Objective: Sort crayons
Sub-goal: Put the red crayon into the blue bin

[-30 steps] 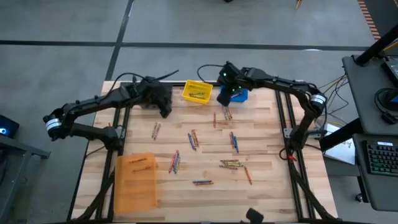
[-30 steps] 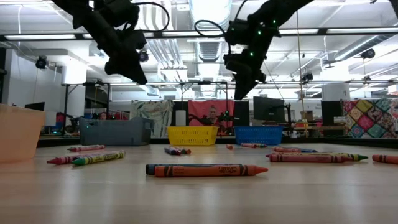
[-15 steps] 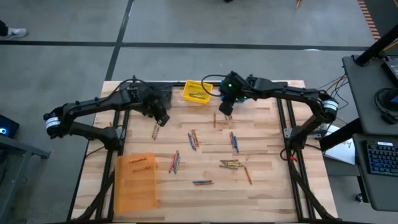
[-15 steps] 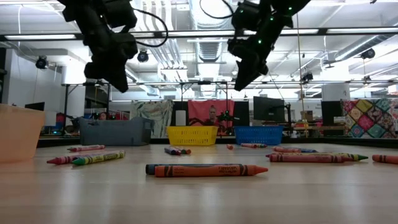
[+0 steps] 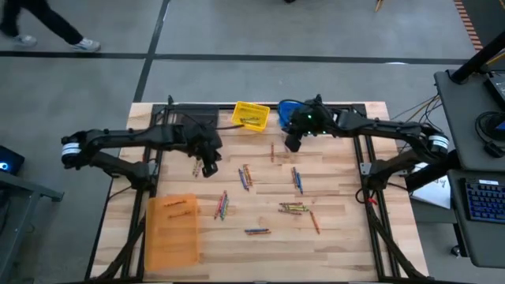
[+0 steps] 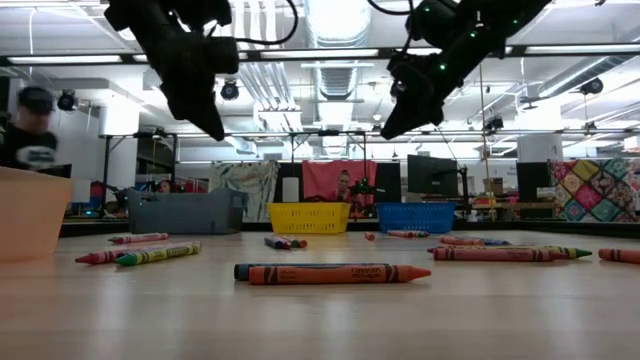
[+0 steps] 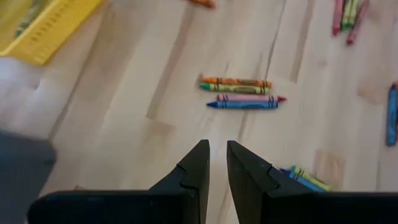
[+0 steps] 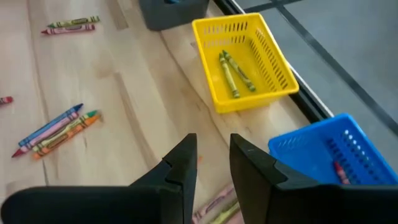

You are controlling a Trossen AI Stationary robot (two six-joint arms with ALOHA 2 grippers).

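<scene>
Crayons lie scattered flat on the wooden table: small groups in the high view (image 5: 245,175) (image 5: 297,178) (image 5: 222,205) (image 5: 293,207), and a red-orange one nearest the low camera (image 6: 335,272). My left gripper (image 5: 210,168) hangs above the table beside a crayon group (image 5: 196,166), its fingers a little apart and empty (image 7: 217,152). My right gripper (image 5: 291,146) hangs just in front of the blue bin (image 5: 289,108), open and empty (image 8: 213,149). Both fingertips are well above the table in the low view (image 6: 217,133) (image 6: 388,132).
A yellow bin (image 8: 245,59) with two yellow-green crayons and the blue bin (image 8: 329,162) with a red one stand at the far edge. A grey bin (image 6: 185,212) is far left, an orange bin (image 5: 172,229) near left. A person walks beyond the table (image 5: 39,24).
My left gripper has gone from the grey bin at the far edge toward the near edge, over the crayon group left of centre. My right gripper has drawn away from the blue bin toward the near edge. No crayon on the table has moved.
</scene>
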